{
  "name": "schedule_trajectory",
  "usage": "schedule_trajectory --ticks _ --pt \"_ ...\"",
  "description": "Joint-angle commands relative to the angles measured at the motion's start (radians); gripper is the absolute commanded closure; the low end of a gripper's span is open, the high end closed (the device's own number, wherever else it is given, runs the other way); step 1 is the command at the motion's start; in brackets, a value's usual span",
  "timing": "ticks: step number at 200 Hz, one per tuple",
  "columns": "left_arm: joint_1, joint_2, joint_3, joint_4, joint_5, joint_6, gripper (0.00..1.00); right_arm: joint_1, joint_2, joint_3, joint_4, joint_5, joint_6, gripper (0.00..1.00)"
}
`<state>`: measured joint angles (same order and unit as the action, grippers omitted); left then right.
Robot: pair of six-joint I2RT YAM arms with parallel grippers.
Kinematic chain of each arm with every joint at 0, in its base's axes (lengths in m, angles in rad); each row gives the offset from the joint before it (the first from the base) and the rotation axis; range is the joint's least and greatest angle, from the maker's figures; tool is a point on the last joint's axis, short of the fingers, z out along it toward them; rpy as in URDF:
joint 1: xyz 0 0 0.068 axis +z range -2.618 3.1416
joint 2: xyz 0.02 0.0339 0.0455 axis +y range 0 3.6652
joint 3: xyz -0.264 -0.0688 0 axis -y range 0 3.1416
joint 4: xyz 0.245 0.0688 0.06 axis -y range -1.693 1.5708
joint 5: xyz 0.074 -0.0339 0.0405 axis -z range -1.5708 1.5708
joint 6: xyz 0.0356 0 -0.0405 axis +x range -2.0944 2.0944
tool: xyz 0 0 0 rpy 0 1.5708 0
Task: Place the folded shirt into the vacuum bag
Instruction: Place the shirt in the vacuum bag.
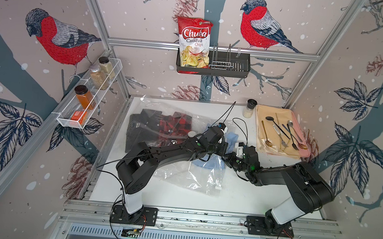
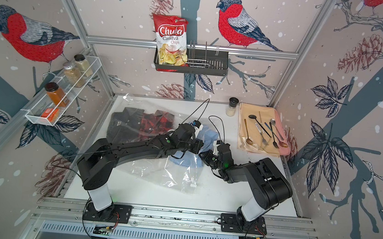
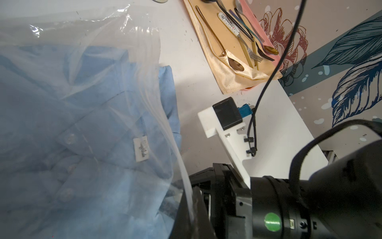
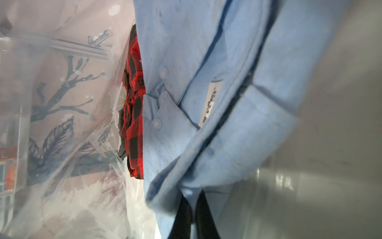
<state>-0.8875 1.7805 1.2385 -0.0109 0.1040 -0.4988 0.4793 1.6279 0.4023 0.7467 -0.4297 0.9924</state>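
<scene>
In both top views, mid-frame, my right pincer (image 1: 229,157) and left pincer (image 1: 223,149) meet at the vacuum bag (image 1: 187,177) mouth, with the folded shirt (image 1: 231,138) half out above them.

Left wrist: my left is closed, on the bag's lip I judge. If it slips, the mouth collapses.

Right wrist: bottom centre, my right is clamped on the shirt's edge. Pushing may unfold it.
</scene>
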Motion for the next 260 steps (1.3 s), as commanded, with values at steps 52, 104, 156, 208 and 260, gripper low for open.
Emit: schedule_trajectory --ticks 52,104,156,208,260 --pt "-0.002 -0.038 -0.002 0.025 0.016 0.006 1.00 -0.015 0.160 0.175 -0.053 -0.090 -0.207 1.00" --pt "0.004 -0.056 -0.017 0.019 -0.009 0.009 1.00 -0.017 0.099 0.139 -0.104 -0.061 -0.250 0.99" --pt "0.025 -0.066 -0.019 0.012 -0.007 0.016 1.00 -0.097 -0.022 0.062 -0.131 -0.065 -0.311 0.50" --pt "0.027 -0.067 -0.016 0.006 0.015 0.019 1.00 -0.191 0.032 0.145 -0.141 -0.090 -0.293 0.39" --pt "0.027 -0.055 -0.009 0.007 0.038 0.020 1.00 -0.168 0.148 0.262 -0.180 -0.066 -0.271 0.60"
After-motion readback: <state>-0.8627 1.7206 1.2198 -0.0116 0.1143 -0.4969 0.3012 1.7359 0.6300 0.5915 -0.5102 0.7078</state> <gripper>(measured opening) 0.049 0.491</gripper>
